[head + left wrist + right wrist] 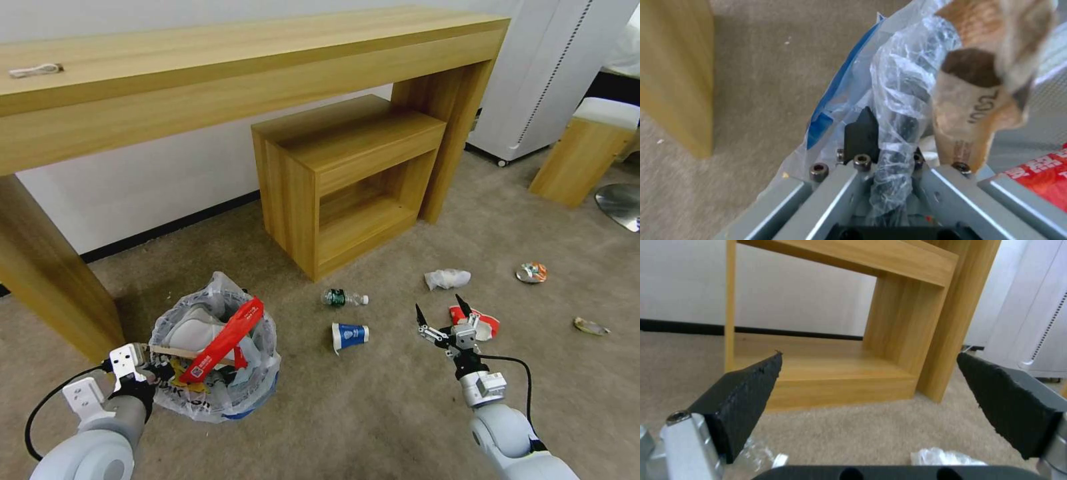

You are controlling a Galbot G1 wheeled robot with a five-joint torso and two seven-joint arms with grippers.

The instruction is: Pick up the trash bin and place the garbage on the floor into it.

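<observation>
Gripping the bag-lined rim, the left gripper [143, 363] holds the trash bin [217, 360] on the carpet. The right gripper [442, 312] is held spread-fingered and level, not yet above the red-white paper cup [481, 323]; moving to the cup and tilting down first is advised.

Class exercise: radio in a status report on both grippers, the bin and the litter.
Left gripper shut on bag-lined trash bin. Right gripper open, level, not yet over red-white paper cup. Blue-white cup, small bottle, white tissue on carpet.
</observation>
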